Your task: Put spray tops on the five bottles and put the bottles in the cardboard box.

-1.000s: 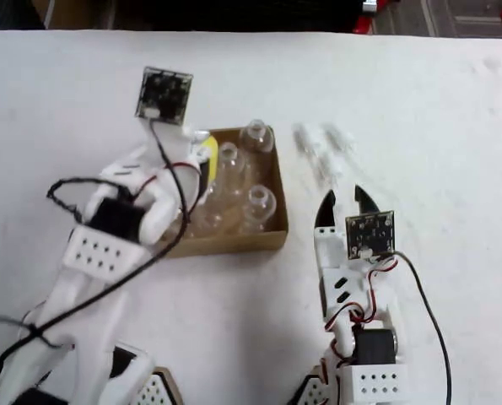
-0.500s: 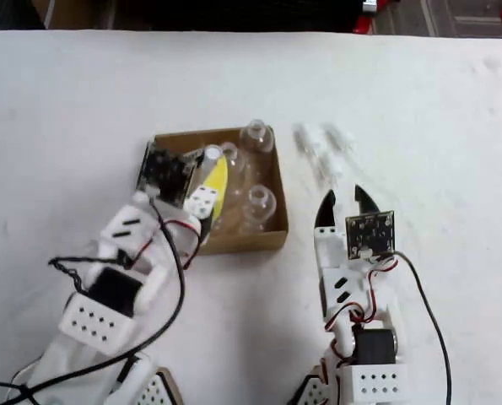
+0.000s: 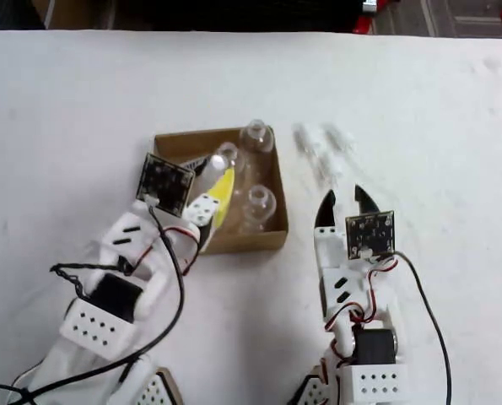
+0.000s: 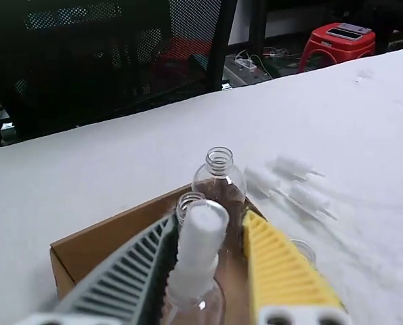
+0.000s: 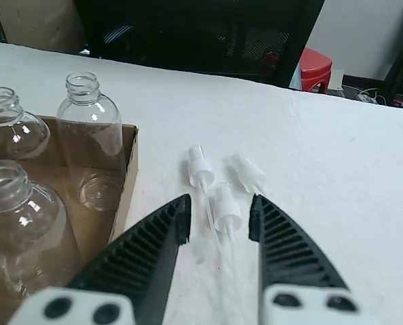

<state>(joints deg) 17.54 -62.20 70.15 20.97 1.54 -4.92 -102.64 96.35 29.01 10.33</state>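
A cardboard box (image 3: 176, 142) sits at mid-table with clear bottles in it. My left gripper (image 3: 218, 174) hangs over the box, its grey and yellow fingers open around a bottle with a white spray top (image 4: 200, 244). Behind it stand two uncapped bottles (image 4: 218, 177), and a third uncapped bottle (image 3: 259, 202) stands by the box's right wall. Three loose spray tops (image 3: 322, 148) lie on the table right of the box. My right gripper (image 3: 344, 196) rests open just short of them, and the nearest spray top (image 5: 227, 206) lies beyond its fingertips (image 5: 219, 203).
The white table (image 3: 419, 110) has free room to the right and behind the box. The box wall (image 5: 130, 176) stands close to my right gripper. A dark room with a red stool (image 4: 340, 39) lies past the far edge.
My left arm has drawn back toward the near edge, from beyond the box's far left corner to over its near left. The capped bottle has come into view. The right arm is still.
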